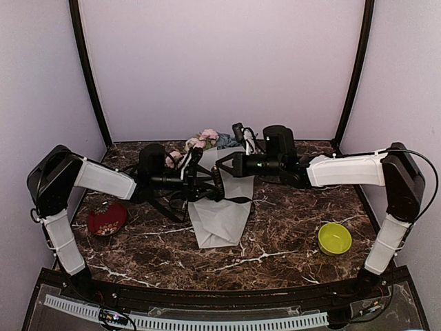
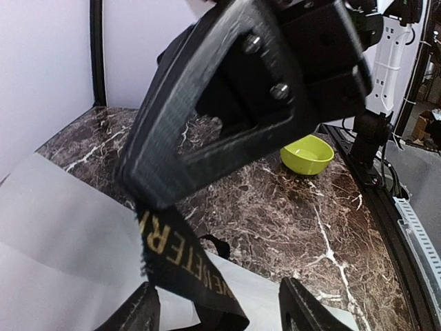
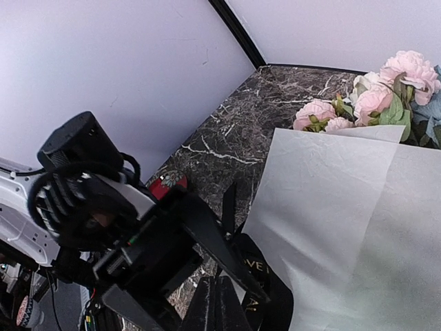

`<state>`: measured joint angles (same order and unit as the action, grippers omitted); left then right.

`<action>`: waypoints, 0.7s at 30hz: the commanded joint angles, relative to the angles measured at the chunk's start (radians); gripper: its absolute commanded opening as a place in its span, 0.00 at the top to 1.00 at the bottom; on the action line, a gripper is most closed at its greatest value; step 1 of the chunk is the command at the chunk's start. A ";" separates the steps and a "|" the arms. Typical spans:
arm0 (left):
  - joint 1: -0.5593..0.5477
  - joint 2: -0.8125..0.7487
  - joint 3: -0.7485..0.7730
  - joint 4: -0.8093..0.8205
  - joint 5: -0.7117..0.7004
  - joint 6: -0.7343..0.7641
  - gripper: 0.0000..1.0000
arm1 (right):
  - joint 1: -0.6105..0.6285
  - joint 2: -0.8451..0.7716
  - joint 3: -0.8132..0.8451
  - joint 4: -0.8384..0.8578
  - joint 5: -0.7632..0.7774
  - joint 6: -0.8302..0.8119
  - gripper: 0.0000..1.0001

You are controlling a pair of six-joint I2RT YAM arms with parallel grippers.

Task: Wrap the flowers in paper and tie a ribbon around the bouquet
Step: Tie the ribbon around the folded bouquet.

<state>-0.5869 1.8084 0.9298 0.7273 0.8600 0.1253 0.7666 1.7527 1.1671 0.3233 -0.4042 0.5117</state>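
Observation:
The bouquet lies mid-table, its pink and white flowers (image 1: 203, 140) (image 3: 372, 96) pointing away from the arms and the frosted white paper (image 1: 220, 222) (image 3: 344, 207) (image 2: 62, 241) folded round the stems. A black ribbon (image 2: 180, 256) (image 3: 256, 272) with gold lettering hangs over the paper. My right gripper (image 1: 220, 165) (image 3: 222, 300) (image 2: 148, 200) is shut on its upper end. My left gripper (image 1: 207, 185) (image 2: 217, 312) is open, and the hanging ribbon drops between its two fingers without being pinched. The stems are hidden under the paper.
A red patterned bowl (image 1: 107, 219) (image 3: 165, 183) sits at the left of the marble table. A lime green bowl (image 1: 335, 238) (image 2: 306, 153) sits at the right front. Both arms meet closely above the bouquet's middle.

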 commanded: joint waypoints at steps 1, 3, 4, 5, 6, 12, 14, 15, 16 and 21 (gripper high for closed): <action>-0.011 0.046 0.035 0.077 -0.040 -0.108 0.43 | 0.002 -0.036 0.013 0.097 -0.014 0.037 1.00; -0.011 0.049 0.035 0.090 -0.052 -0.112 0.53 | 0.002 -0.043 0.002 0.101 -0.012 0.038 1.00; -0.011 0.050 0.036 0.098 -0.051 -0.118 0.59 | 0.002 -0.044 -0.001 0.102 -0.013 0.037 1.00; -0.011 0.053 0.037 0.112 -0.048 -0.128 0.64 | 0.001 -0.041 0.000 0.100 -0.016 0.037 1.00; -0.011 0.058 0.041 0.124 -0.036 -0.141 0.68 | 0.001 -0.035 0.000 0.101 -0.023 0.039 1.00; -0.011 0.065 0.034 0.192 0.014 -0.208 0.92 | -0.005 -0.026 -0.004 0.100 -0.050 0.044 1.00; -0.012 0.065 0.031 0.190 0.026 -0.206 0.95 | -0.010 -0.027 -0.005 0.092 -0.053 0.040 1.00; -0.011 0.065 0.033 0.187 0.024 -0.203 0.99 | -0.011 -0.028 -0.006 0.091 -0.055 0.038 1.00; -0.011 0.065 0.034 0.181 0.022 -0.198 1.00 | -0.012 -0.027 -0.007 0.090 -0.055 0.038 1.00; -0.011 0.049 0.033 0.137 -0.013 -0.173 1.00 | -0.045 -0.019 -0.052 0.153 -0.187 0.037 0.79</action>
<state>-0.5934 1.8782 0.9516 0.8707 0.8558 -0.0578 0.7563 1.7466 1.1645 0.3801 -0.4732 0.5503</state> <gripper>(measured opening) 0.006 0.021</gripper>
